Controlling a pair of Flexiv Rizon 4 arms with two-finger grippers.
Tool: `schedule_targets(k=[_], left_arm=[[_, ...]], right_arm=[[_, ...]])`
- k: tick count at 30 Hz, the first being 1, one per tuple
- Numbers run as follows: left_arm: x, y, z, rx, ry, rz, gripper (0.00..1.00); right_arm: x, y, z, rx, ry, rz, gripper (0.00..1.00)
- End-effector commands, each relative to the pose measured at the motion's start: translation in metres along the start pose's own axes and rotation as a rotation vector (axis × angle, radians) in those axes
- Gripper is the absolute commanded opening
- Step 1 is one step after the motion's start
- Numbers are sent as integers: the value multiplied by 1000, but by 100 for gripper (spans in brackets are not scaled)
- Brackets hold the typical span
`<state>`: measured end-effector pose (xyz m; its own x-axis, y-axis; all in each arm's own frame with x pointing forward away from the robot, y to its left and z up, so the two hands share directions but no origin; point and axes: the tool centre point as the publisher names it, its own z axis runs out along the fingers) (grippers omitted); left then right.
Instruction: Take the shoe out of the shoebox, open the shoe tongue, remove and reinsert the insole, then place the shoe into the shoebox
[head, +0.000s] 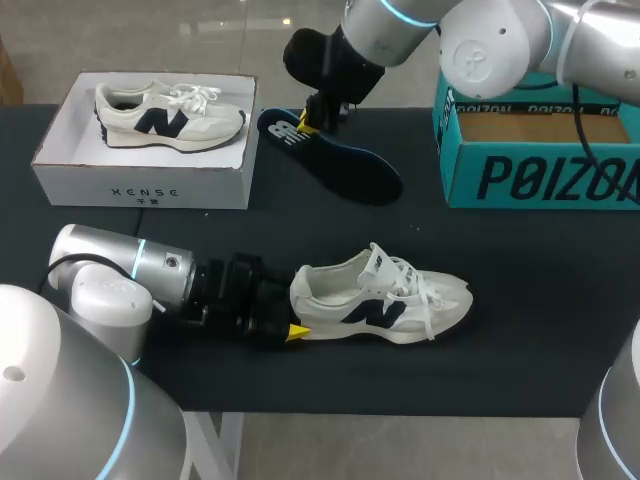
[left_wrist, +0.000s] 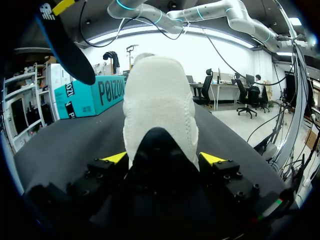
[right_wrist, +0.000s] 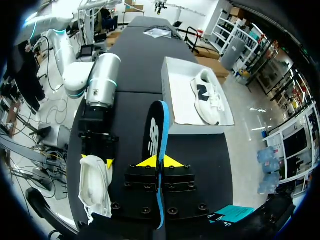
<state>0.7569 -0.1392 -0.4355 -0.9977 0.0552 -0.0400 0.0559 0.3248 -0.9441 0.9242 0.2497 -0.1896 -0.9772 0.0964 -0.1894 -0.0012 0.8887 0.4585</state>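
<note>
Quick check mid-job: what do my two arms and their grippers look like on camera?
The left arm and right arm are rounded silver-white tubes with thin light-blue rings at the joints; a black cable runs alongside the right one. The left gripper and right gripper have blocky black bodies dotted with screws, each finger ending in a bright yellow wedge-shaped tip.

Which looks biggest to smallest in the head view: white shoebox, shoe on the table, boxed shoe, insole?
1. white shoebox
2. shoe on the table
3. insole and boxed shoe look alike; the insole is held up by the right gripper, nearer the camera, so unranked.
</note>
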Motion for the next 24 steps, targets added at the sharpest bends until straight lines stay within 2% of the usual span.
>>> schedule_targets(k=[1,3,5,8,13,18,24], left_arm=[[-1,4,3,0,0,1,0],[-1,4,3,0,0,1,0],[-1,4,3,0,0,1,0],[-1,4,3,0,0,1,0],[-1,4,3,0,0,1,0],[-1,4,3,0,0,1,0],[-1,4,3,0,0,1,0]], right_arm=[[11,-3,-7,-49,-15,42,0],[31,-2,-19,-97,-59,67,0],[51,2,-31,-176,-77,112,0],[76,12,-48,-190,-121,176,0],[117,24,-73,-271,-198,267,0],[145,28,-98,-362,-231,334,0],[155,18,-137,-420,-295,338,0]])
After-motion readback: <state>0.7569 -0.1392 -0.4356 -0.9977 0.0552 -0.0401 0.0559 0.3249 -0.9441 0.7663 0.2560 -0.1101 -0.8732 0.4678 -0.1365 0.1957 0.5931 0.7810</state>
